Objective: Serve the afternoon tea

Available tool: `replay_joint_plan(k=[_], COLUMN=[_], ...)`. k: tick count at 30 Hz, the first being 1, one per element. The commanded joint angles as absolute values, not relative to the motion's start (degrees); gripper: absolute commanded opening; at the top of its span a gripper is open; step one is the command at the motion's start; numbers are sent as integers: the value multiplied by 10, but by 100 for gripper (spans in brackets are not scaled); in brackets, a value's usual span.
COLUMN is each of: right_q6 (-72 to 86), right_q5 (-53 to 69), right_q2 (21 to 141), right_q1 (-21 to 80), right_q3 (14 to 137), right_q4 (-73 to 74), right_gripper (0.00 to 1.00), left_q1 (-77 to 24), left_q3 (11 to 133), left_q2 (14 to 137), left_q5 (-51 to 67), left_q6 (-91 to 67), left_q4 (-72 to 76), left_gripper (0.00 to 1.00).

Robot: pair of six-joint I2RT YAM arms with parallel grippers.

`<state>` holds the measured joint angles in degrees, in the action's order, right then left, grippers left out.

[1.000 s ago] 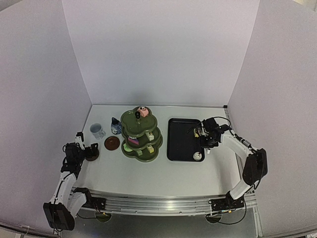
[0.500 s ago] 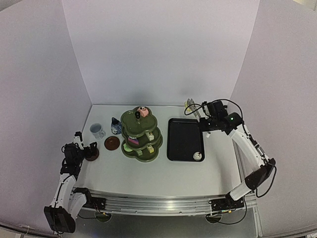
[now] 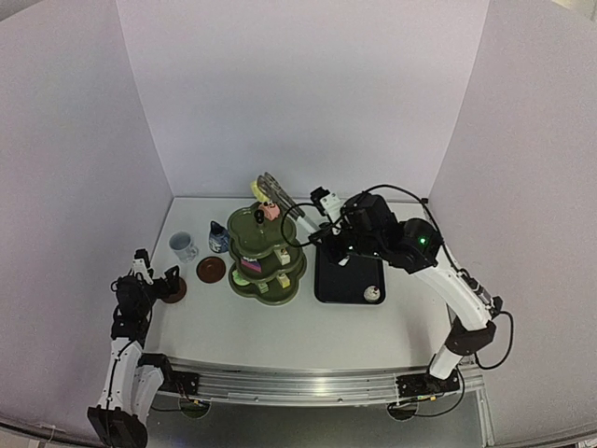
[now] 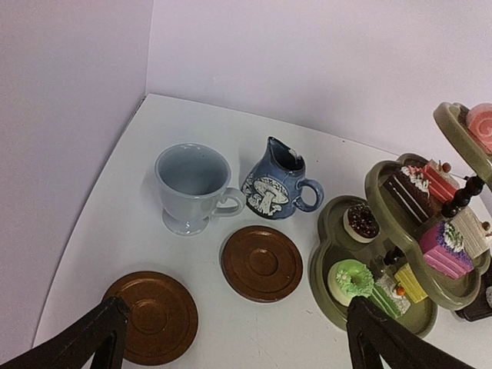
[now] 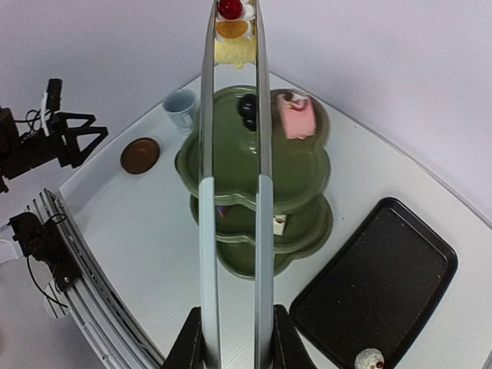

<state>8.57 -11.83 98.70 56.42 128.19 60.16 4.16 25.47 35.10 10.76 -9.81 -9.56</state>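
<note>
I had the right gripper point(image 5: 234, 338) clamped on the metal tongs point(image 5: 207, 192), whose tips pinched a yellow cherry-topped cake point(image 5: 233, 34) above the far edge of the green stand point(image 5: 304, 165); the mug point(image 4: 192, 184), pot point(image 4: 277, 184) and both coasters point(image 4: 261, 261) sat left of the stand, near my left gripper point(image 4: 234, 323), its jaws wide apart

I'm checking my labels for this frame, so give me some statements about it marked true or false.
1. The right gripper holds metal tongs pinching a yellow cake. True.
2. The black tray is empty. False: one white cake lies on it.
3. The mug stands on a coaster. False: it stands on the table, and both coasters are bare.
4. The left gripper is open and holds nothing. True.
5. A pink cake lies on the stand's top tier. True.
</note>
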Motion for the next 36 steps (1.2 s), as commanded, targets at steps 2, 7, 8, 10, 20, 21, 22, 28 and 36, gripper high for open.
replay_joint_plan(k=[2, 7, 8, 10, 20, 21, 22, 28, 36], right_q6=[58, 64, 67, 71, 87, 88, 89, 100, 108], right_q5=[-143, -175, -189, -222, -288, -292, -295, -307, -283], right_q2=[1074, 1139, 1144, 1154, 1170, 1172, 1175, 1174, 1155], right_q1=[629, 654, 656, 661, 665, 665, 665, 665, 665], right_q3=[1377, 1412, 1411, 1405, 1383, 1382, 1379, 1360, 1322], right_q4=[586, 587, 586, 586, 580, 580, 580, 581, 586], right_gripper=[0, 0, 0, 0, 0, 0, 0, 0, 0], left_q1=[43, 43, 43, 43, 43, 43, 43, 43, 43], left_q3=[243, 249, 254, 265, 279, 276, 273, 273, 271], left_q2=[340, 334, 333, 331, 296, 294, 292, 294, 295], left_q5=[116, 140, 152, 178, 223, 222, 220, 218, 220], left_q6=[-105, -95, -92, -85, -58, -58, -59, -56, -59], left_q4=[-97, -101, -105, -113, -145, -147, -148, -150, -148], left_gripper=[100, 100, 100, 100, 100, 100, 100, 100, 100])
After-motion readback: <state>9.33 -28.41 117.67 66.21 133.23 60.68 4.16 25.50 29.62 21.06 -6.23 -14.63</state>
